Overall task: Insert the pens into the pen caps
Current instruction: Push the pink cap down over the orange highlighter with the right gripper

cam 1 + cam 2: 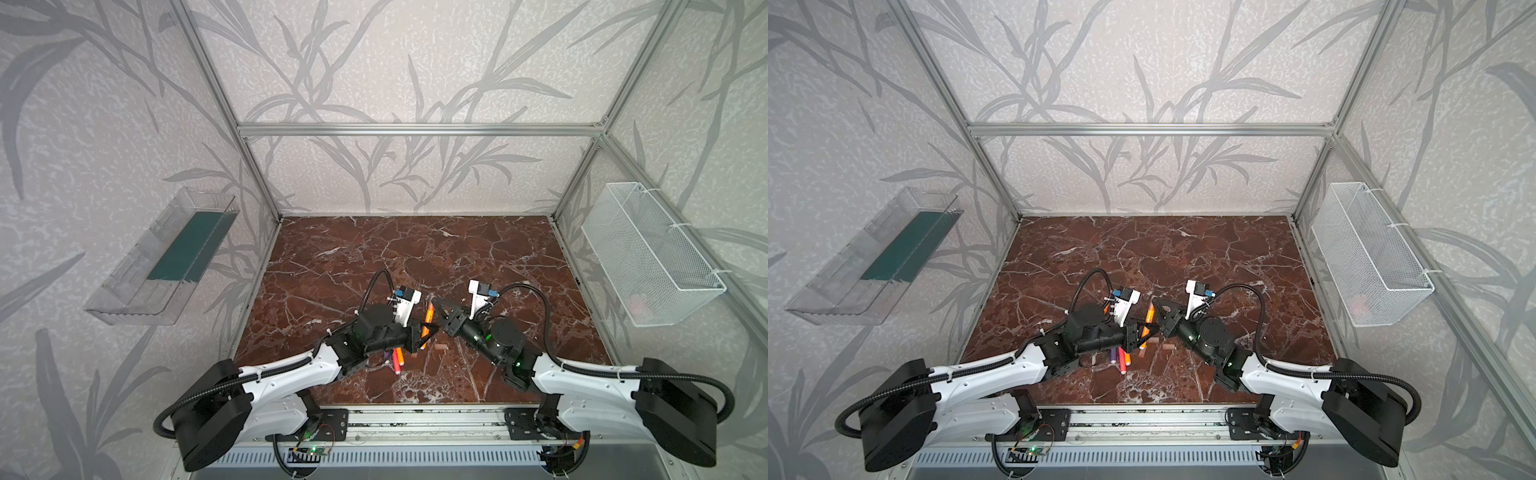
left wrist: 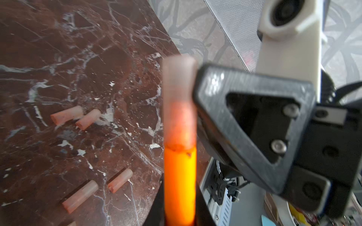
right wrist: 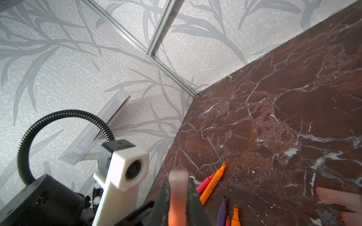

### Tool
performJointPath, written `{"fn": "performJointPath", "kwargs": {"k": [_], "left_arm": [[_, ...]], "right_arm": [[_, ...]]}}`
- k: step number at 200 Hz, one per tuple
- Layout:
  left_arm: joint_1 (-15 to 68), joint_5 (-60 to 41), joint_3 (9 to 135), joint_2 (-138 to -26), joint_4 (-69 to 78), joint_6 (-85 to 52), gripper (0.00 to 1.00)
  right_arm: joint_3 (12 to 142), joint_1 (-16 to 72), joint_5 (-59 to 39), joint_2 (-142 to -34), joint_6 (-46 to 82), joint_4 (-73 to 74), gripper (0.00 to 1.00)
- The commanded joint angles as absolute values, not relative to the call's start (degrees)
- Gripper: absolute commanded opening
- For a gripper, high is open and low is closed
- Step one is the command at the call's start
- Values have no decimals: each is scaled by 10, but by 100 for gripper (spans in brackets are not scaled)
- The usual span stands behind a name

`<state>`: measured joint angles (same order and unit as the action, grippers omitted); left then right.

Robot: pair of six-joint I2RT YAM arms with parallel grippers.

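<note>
While the left gripper (image 1: 424, 332) stands closed on the barrel of an orange pen (image 2: 180, 176), held raised above the marble table (image 1: 415, 257) near its front middle, we see the right gripper (image 3: 178, 183) open just beside a pale translucent cap (image 2: 179, 97) that sits over the pen's tip, its rim meeting the orange barrel. We note at least four loose caps (image 2: 88, 119) lying on the table near the joined pair, and the other pens (image 3: 212, 184), orange, pink-red and purple, lying close together on the table beneath the left arm, none touched by either gripper.
</note>
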<state>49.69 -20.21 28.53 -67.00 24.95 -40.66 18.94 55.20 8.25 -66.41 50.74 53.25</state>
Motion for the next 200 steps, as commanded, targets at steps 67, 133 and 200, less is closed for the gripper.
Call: {"fn": "performJointPath", "kwargs": {"k": [67, 133, 200], "left_arm": [[479, -180, 284, -628, 302, -406, 0], [480, -179, 279, -617, 284, -381, 0], [511, -151, 294, -614, 204, -288, 0]], "right_arm": [[188, 583, 40, -672, 474, 489, 10], [203, 583, 120, -570, 455, 354, 36], [292, 565, 138, -536, 415, 244, 51]]}}
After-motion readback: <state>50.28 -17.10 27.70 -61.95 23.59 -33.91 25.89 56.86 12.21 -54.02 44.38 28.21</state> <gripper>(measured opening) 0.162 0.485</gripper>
